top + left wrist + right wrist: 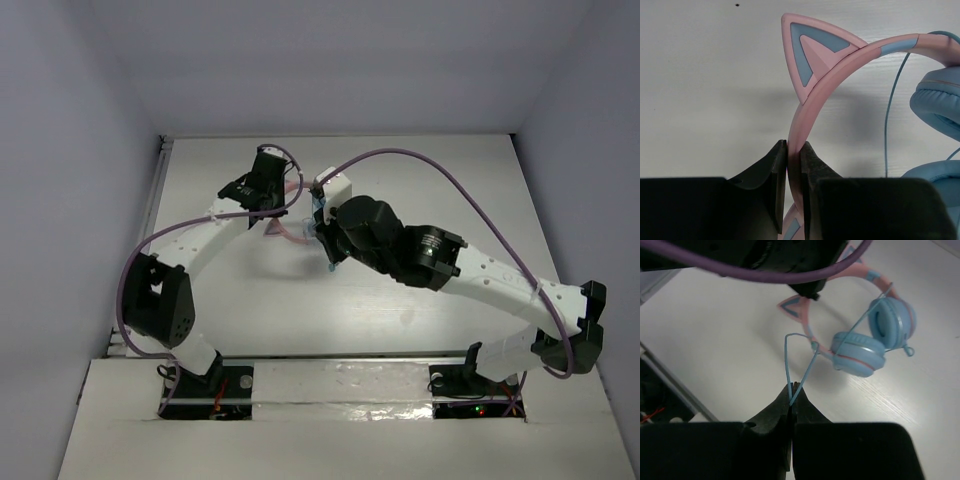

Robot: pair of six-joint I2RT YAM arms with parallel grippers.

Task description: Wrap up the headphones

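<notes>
Your left hand [793, 150] was clamped tight on the pink headband [807, 100], fingers squeezing the strip just below the cat ear [807, 45]. Your right hand [791, 395] had its fingers pressed together on the thin blue cable [787, 360], pinching two strands of it right at the tips, so you had a folded bit of cable in there.

From that pinch one strand went up, bent over and ran toward the band, while the other ran up to the end of the band. The near ear cup [858, 352] sat just beside it, with the headphones [875, 335] out in the middle of the tabletop [715, 330] between your two arms. I couldn't tell whether the cups were resting on it or lifted a bit.

Progress-wise, I'd call it early. Both grips were set, so the holding part was done. But I couldn't spot a single full turn of cable around the band or cups, just loose strands hanging across. Pretty much all the winding looked left to do, plus tucking the end.
</notes>
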